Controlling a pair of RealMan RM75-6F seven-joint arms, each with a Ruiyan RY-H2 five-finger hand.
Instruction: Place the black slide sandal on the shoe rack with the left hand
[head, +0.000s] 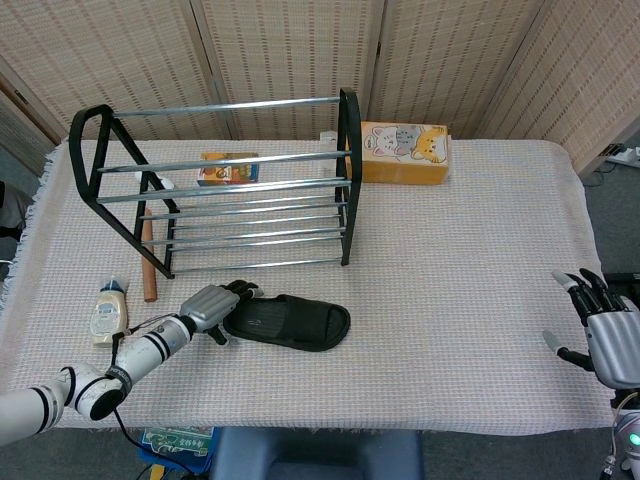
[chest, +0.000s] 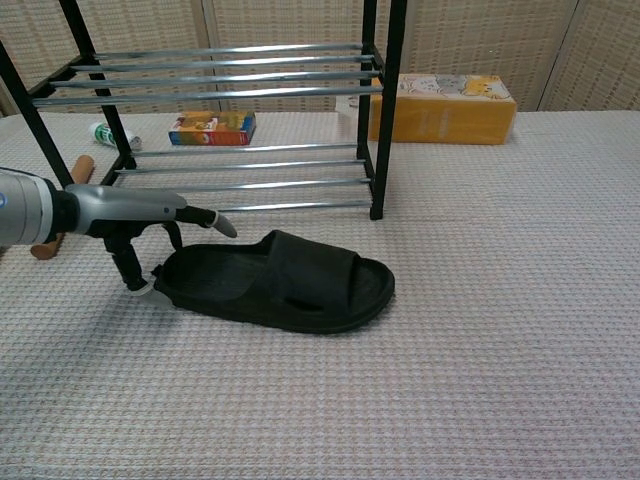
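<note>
The black rubber slide sandal (head: 287, 321) (chest: 275, 281) lies flat on the beige woven tablecloth (head: 450, 300) (chest: 480, 340), just in front of the black-framed shoe rack with chrome rails (head: 220, 190) (chest: 230, 100), its heel end toward the robot's left. None of the rack's rails carries it; the sandal rests wholly on the cloth, close to the rack's lowest front rail.

The silver left hand (head: 212, 304) (chest: 140, 215) sits at the sandal's heel end. Its fingers (chest: 205, 217) stretch out flat above the heel, while the thumb points down beside the heel's edge, its tip at or very near the rim. The hand is spread wide and holds nothing; the sandal is not lifted. Whether the thumb tip truly touches the rubber cannot be told.

The silver right hand (head: 608, 338) hangs at the far right edge of the table, well apart from the sandal, fingers spread apart and empty.

Around the rack, a small orange and blue carton (head: 228, 168) (chest: 212, 128) lies on the cloth behind the rails, and a yellow box printed with cartoon cats (head: 404, 152) (chest: 443, 108) stands just beside the rack's right post. A wooden stick (head: 148, 262) (chest: 62, 205) lies by the rack's left foot, and a small cream bottle (head: 108, 311) rests near the table's left edge.
</note>
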